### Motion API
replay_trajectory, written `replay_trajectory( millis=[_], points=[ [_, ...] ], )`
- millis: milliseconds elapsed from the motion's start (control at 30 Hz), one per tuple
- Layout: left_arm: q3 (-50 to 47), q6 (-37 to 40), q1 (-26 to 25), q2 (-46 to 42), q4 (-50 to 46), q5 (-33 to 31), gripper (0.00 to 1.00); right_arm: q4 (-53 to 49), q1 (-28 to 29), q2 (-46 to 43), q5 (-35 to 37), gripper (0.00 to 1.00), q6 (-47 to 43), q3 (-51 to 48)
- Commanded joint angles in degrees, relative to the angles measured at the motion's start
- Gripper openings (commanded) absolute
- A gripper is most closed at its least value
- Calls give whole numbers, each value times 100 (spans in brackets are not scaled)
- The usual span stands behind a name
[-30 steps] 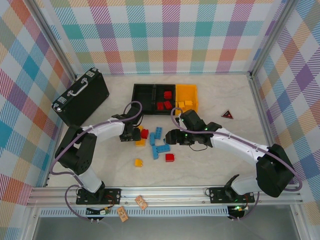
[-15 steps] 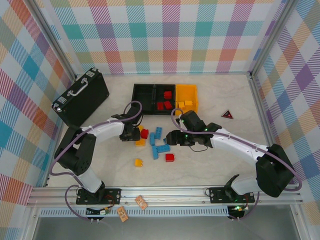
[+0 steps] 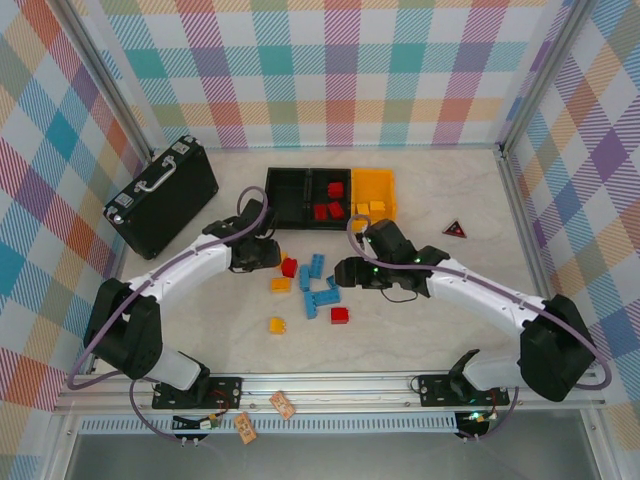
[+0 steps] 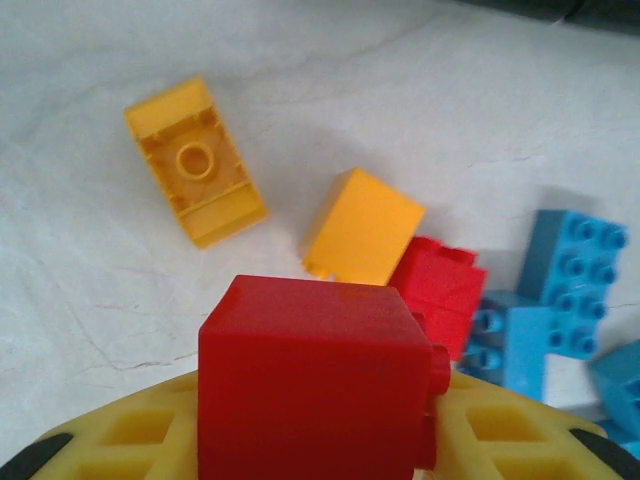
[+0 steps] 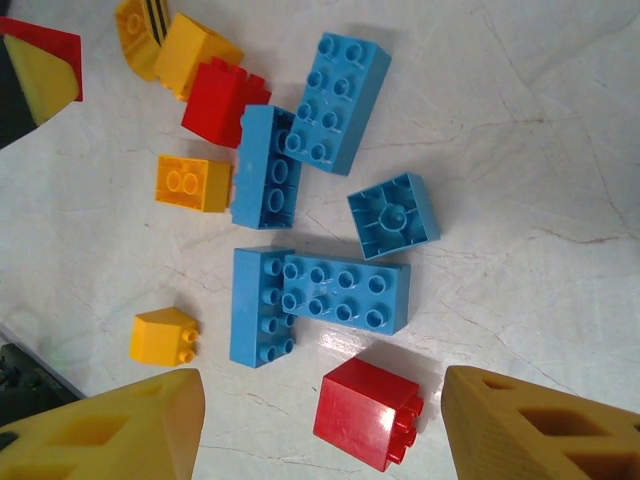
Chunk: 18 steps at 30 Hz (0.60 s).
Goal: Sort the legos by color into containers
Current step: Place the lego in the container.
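Plainly, the left end effector (image 3: 268,257) is clamped on a red square brick (image 4: 315,380), smooth-sided with studs at its right edge, which sits between the yellow fingers (image 4: 120,438). It seems lifted off the desk (image 3: 420,330), though the wrist view hides the gap. Beneath lie an orange brick (image 4: 195,160) turned hollow side up and a second orange brick (image 4: 362,228) touching another red brick (image 4: 440,290).

The right end effector (image 5: 320,395) hangs with jaws apart, gripping nothing, above the loose pile. A glossy red cube (image 5: 365,412) lies between its fingers, and the blue bricks (image 5: 320,295) lie just beyond.

The containers (image 3: 286,186) stand at the far side. The left black bin is bare, the middle one holds red pieces (image 3: 328,208), and the yellow-orange one holds orange pieces (image 3: 370,208).
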Motion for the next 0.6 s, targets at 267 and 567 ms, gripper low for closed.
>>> replay_trajectory(
  millis=[267, 567],
  points=[
    [1972, -79, -345, 1313, -82, 419, 32, -172, -409, -495, 277, 65, 117, -45],
    [3997, 59, -435, 2981, -420, 513, 32, -197, -553, -738, 305, 65, 245, -301]
  ],
)
